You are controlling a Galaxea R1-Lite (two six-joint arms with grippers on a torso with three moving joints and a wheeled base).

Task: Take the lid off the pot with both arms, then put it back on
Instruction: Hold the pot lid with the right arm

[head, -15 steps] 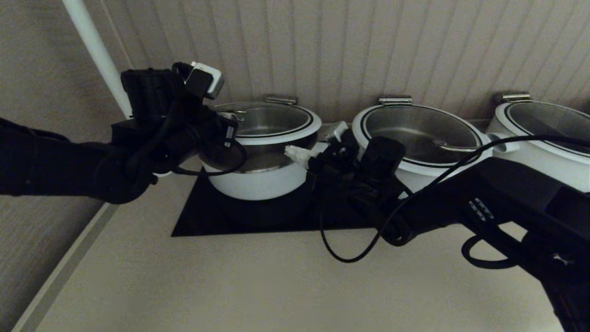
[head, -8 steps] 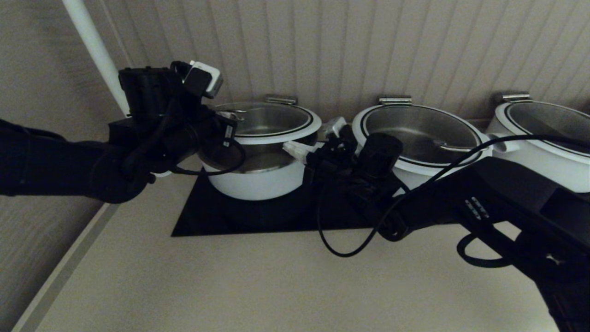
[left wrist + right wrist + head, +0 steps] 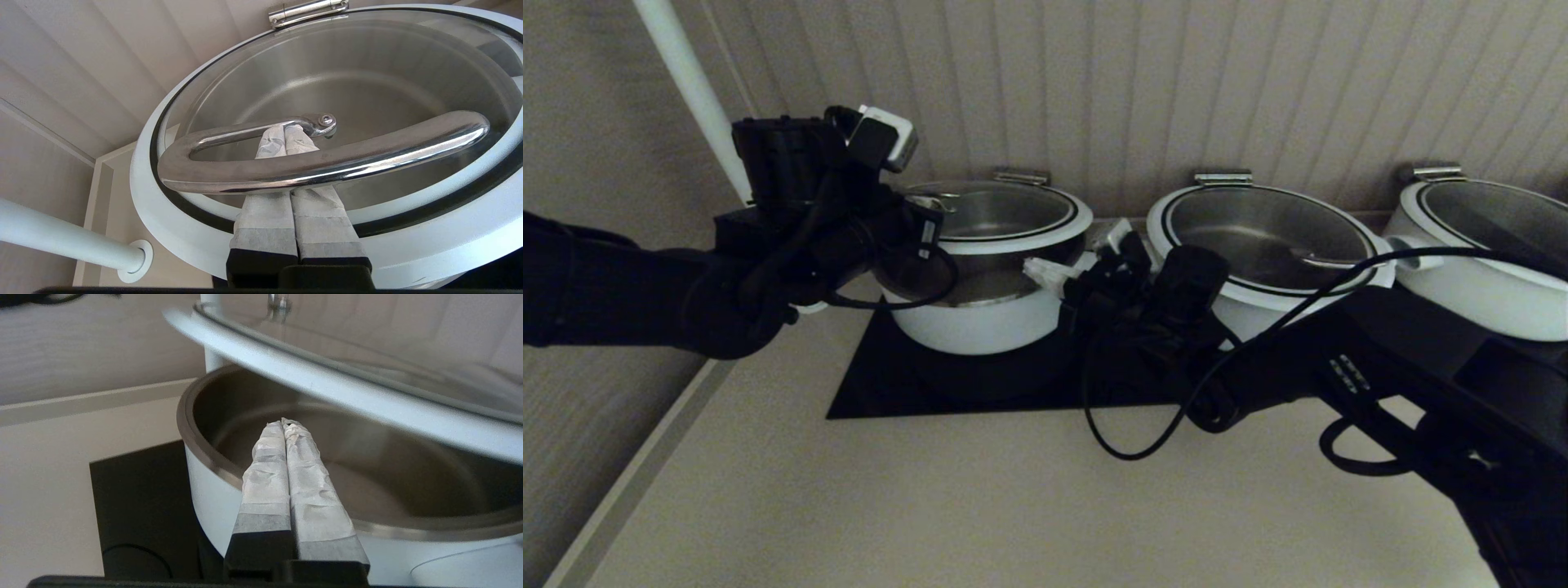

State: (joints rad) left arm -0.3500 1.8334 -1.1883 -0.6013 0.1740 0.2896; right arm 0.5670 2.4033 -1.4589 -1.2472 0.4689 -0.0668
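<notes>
The lid [image 3: 990, 214] is tilted open on its back hinge, with an open gap showing the pot's steel wall between the two rims. So the lifting half looks done, and the step in hand is the hold before the return.

The left hand [image 3: 288, 132] is at the lid's far-left side, its taped fingers [image 3: 267, 212] pressed flat together and slid under the arched wire handle [image 3: 322, 161], so the lid hangs on them rather than being pinched. The right hand [image 3: 284, 425] is on the pot's right, clenched on nothing, its fingertips pointing in over the pot's rim just below the lid's white edge; whether they touch that edge I cannot tell.

Putting it back calls for the raised front to come down, the lid swinging on its back hinge so the rim seats all round.

The pot looks empty, bare steel inside. Right of it stand two wider pots [image 3: 1270, 245], each lidded, and nothing shows in them through the glass.
</notes>
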